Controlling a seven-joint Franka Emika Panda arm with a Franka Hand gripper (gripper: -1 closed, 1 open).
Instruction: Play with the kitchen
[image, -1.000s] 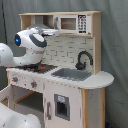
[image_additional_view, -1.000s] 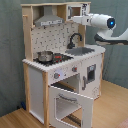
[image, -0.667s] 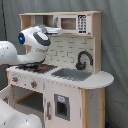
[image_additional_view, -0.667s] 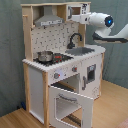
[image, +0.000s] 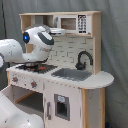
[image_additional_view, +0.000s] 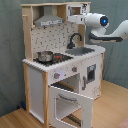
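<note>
Second exterior view: white and wood kitchen (image_additional_view: 60, 70) standing centre frame, long axis upright, oven door (image_additional_view: 72, 102) hanging open at 6 o'clock. Arm (image_additional_view: 97, 22) entering from 2 o'clock, reaching toward the microwave cabinet (image_additional_view: 75, 7) at 12 o'clock. Jaws hidden; open or closed, cannot tell.

Layout: kitchen (image_additional_view: 60, 65) parts, second exterior view.

On the counter, the hob (image_additional_view: 56, 58) is sitting at the second exterior view's left of the sink (image_additional_view: 81, 50), with a pot (image_additional_view: 45, 56) standing on it. The faucet (image_additional_view: 74, 39) is rising behind the sink. The range hood (image_additional_view: 49, 20) is hanging above the hob. The oven door (image_additional_view: 72, 102) is hanging open below.
</note>
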